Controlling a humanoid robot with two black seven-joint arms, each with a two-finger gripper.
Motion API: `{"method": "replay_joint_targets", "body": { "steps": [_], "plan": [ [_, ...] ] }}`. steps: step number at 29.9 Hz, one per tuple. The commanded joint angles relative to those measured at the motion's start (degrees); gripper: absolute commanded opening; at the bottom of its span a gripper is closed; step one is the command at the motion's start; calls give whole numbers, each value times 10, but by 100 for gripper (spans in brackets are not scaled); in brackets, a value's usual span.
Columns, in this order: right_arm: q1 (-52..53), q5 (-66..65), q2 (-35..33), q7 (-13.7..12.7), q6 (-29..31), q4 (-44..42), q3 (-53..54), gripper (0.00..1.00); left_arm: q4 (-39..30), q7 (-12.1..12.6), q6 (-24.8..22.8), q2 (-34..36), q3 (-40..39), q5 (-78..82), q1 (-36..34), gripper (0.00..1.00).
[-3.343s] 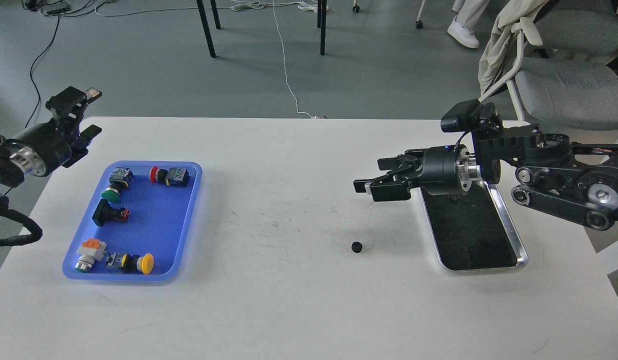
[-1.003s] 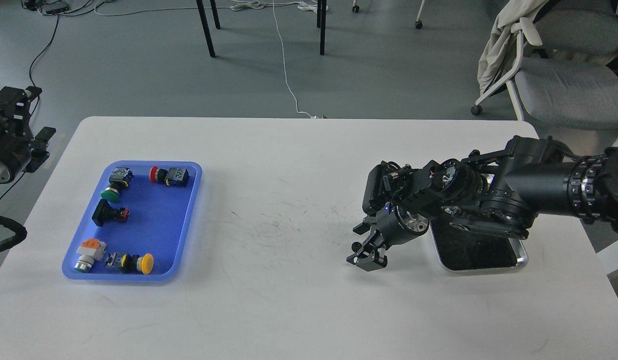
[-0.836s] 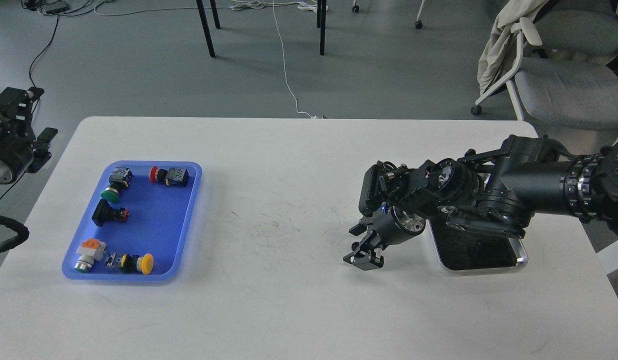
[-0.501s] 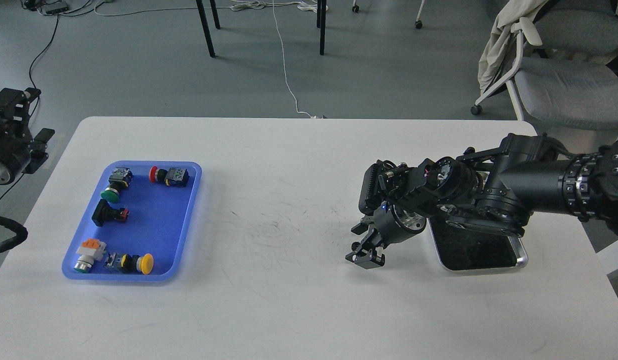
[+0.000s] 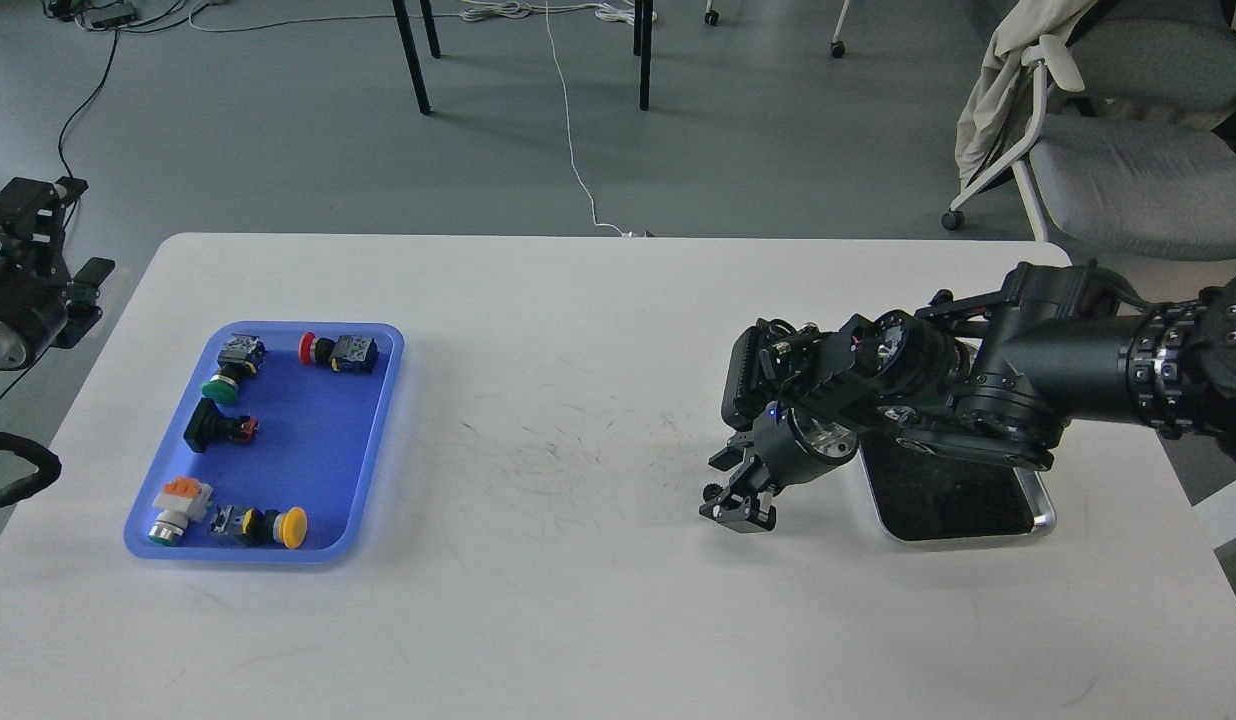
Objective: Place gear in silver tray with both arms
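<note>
A small black gear [image 5: 715, 490] lies on the white table [image 5: 578, 600], touching the right gripper [image 5: 735, 505] at its 8 o'clock. Whether those fingers pinch it, I cannot tell. The silver tray [image 5: 1044, 510] sits near at 3 o'clock. Best to close squarely around the teeth before lifting. The left gripper [image 5: 40, 225] is wide open and empty. No legible writing.

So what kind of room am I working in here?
Probably a lab or office workspace: a white table on a grey floor with loose cables, an office chair behind, and a blue tray of push-button switches.
</note>
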Motion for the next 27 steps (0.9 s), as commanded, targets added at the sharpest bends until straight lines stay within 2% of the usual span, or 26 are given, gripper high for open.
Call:
{"method": "replay_joint_targets", "body": {
  "steps": [1, 17, 24, 27],
  "plan": [
    [0, -1, 1, 0, 2, 0, 0, 53, 0, 0, 0, 0, 0, 0, 1, 98],
    [3, -15, 2, 0, 20, -1, 0, 37, 0, 0, 0, 0, 0, 0, 9, 98],
    [1, -15, 7, 0, 20, -3, 0, 36, 0, 0, 0, 0, 0, 0, 10, 98],
    [1, -15, 7, 0, 20, -3, 0, 32, 1, 0, 0, 0, 0, 0, 10, 98]
  ]
}}
